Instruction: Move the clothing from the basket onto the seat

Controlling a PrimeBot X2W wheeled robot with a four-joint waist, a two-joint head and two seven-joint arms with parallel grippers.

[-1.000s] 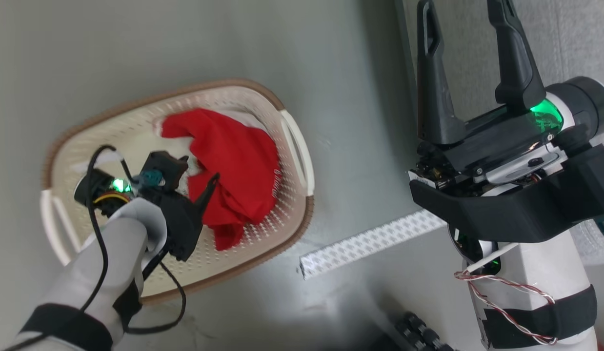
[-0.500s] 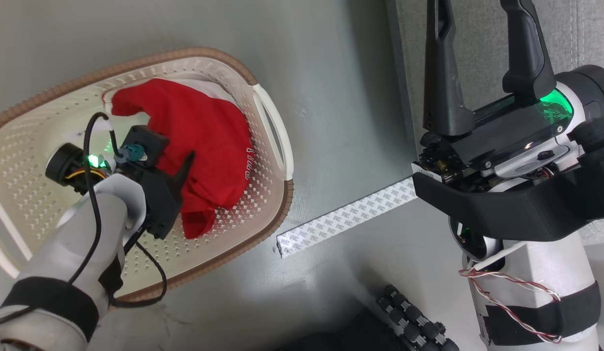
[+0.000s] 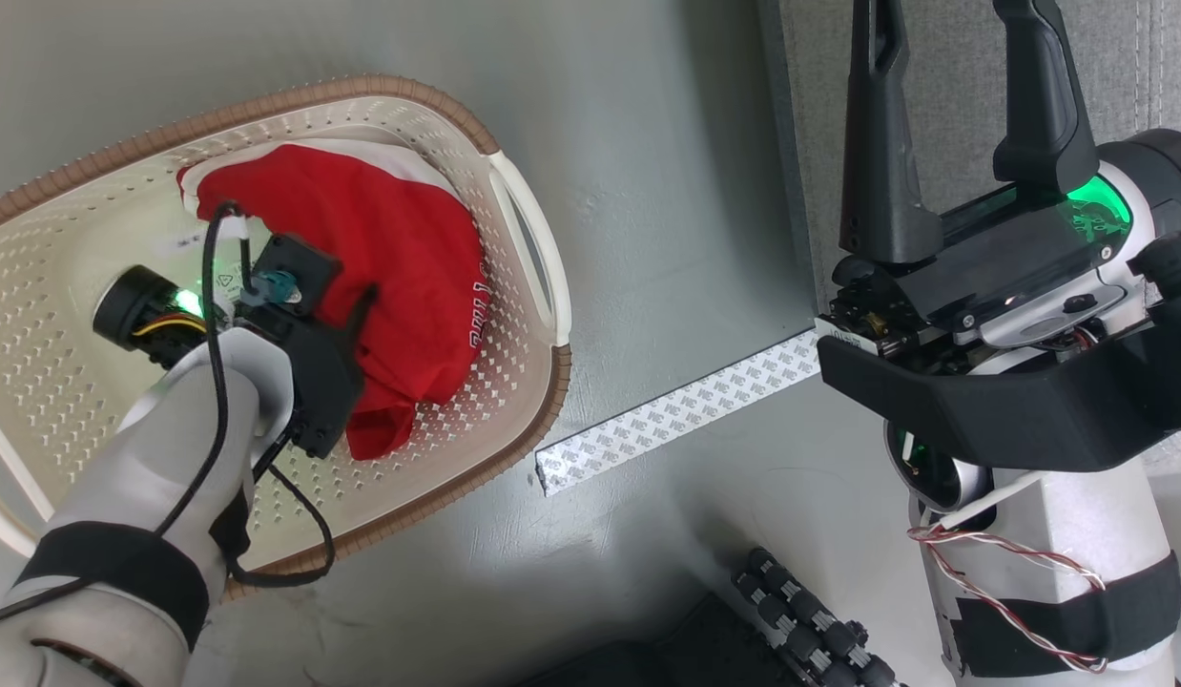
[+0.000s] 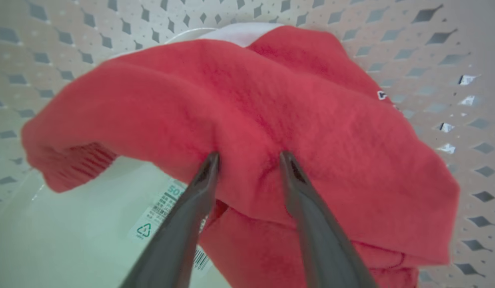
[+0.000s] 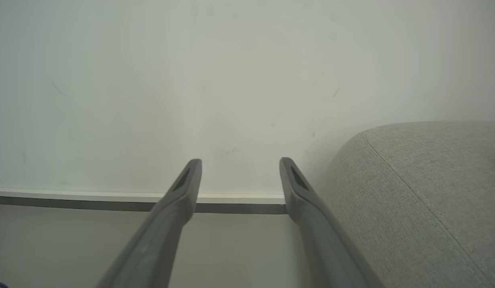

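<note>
The clothing (image 3: 400, 239) lies inside the basket (image 3: 514, 420), heaped in the half of the basket that is toward the seat (image 5: 431, 180). A part of the basket's bottom with its label sticker (image 4: 159, 216) is bare on the other side.

The left tool (image 4: 249, 155) is down inside the basket, directly at the heap. Its two fingers stand apart, both tips press on the red cloth, and a soft ridge of cloth sits between them. It is open and nothing is pinched yet.

In the left wrist view the long axis of the heap runs from side to side, about along the line from one fingertip to the other. So I think that closing here gathers a fold from the middle of the top layer. Whether the lower layer comes with it, I cannot tell.

The right tool (image 5: 240, 161) is well apart from the basket, beside the seat, open and empty. The left arm is clearly the nearer one. After the grip, the carry must go up over the basket's rim and sideways to the seat.
</note>
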